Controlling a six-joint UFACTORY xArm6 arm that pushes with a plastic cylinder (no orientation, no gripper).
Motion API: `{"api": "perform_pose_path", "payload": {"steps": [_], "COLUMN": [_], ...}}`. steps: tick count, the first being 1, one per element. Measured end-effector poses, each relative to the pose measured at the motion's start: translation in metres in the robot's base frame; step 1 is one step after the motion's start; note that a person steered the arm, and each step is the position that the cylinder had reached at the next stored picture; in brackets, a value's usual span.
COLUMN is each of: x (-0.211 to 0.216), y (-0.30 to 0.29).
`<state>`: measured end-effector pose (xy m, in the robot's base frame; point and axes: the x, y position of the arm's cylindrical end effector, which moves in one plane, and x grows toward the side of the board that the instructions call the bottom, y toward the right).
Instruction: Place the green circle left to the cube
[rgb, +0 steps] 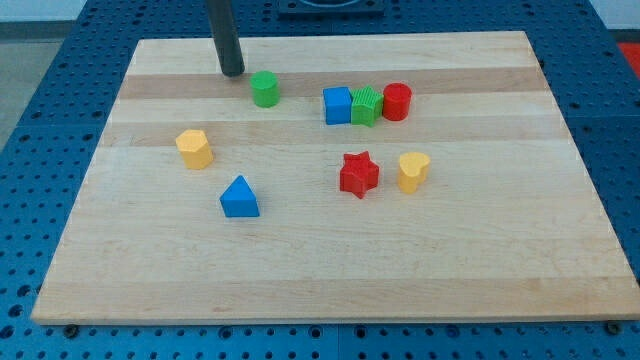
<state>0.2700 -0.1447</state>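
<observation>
The green circle (265, 89) stands on the wooden board near the view's top, left of centre. The blue cube (337, 105) stands to its right, with a gap of bare board between them. The cube touches a green star-like block (366, 106), which touches a red cylinder (397, 101), the three in a row. My tip (232, 72) rests on the board just up and to the left of the green circle, a small gap apart from it.
A yellow hexagonal block (194, 148) is at the view's left. A blue triangle (239, 197) lies below it to the right. A red star (358, 174) and a yellow heart-like block (412, 171) sit right of centre. The board edge (330, 318) runs along the bottom.
</observation>
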Motion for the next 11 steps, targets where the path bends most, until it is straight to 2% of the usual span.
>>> {"api": "perform_pose_path", "payload": {"steps": [2, 6, 11], "x": [0.015, 0.035, 0.041], "y": [0.008, 0.086, 0.095]}}
